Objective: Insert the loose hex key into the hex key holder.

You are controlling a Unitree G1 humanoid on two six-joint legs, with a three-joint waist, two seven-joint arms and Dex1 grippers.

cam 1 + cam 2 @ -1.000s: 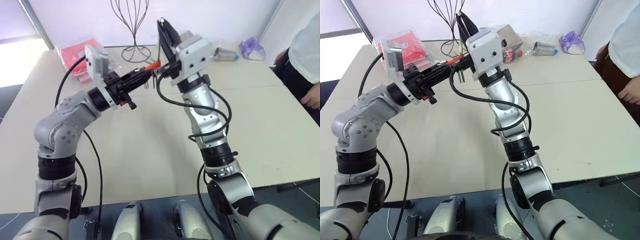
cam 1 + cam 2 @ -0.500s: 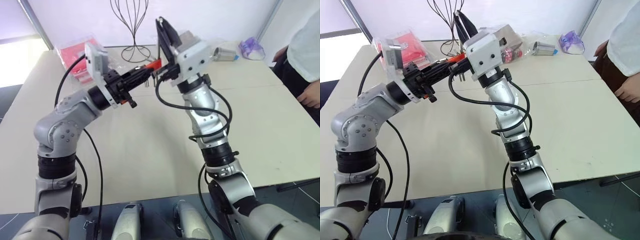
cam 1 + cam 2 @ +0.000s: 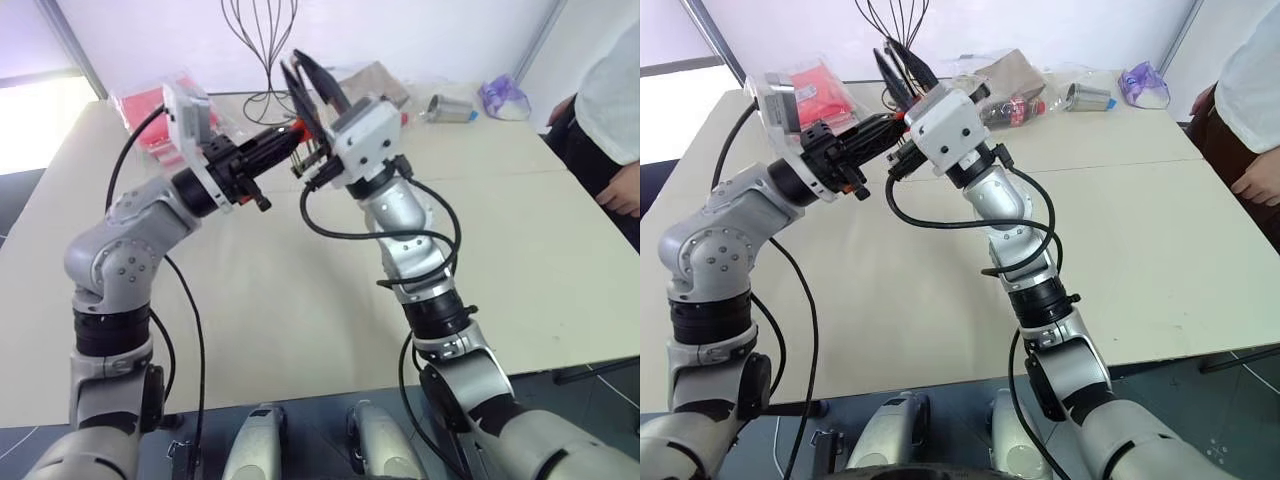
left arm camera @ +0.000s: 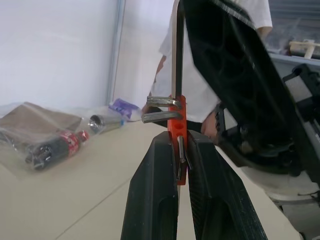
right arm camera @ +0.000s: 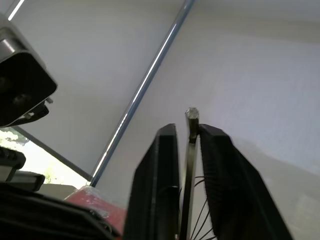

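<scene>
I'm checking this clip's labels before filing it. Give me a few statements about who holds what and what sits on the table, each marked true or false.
1. The left gripper is shut on the holder. True.
2. The holder lies on the table. False: it is held up in the air above it.
3. The key stands between the right gripper's jaws. True.
4. The holder is blue. False: it is orange-red.
5. A person stands at the table's right side. True.
6. The wire stand lies tipped over. False: it stands upright at the far edge.

Right tool (image 5: 188, 132) fingers flank loose hex key (image 5: 190, 150), narrow gaps.
</scene>
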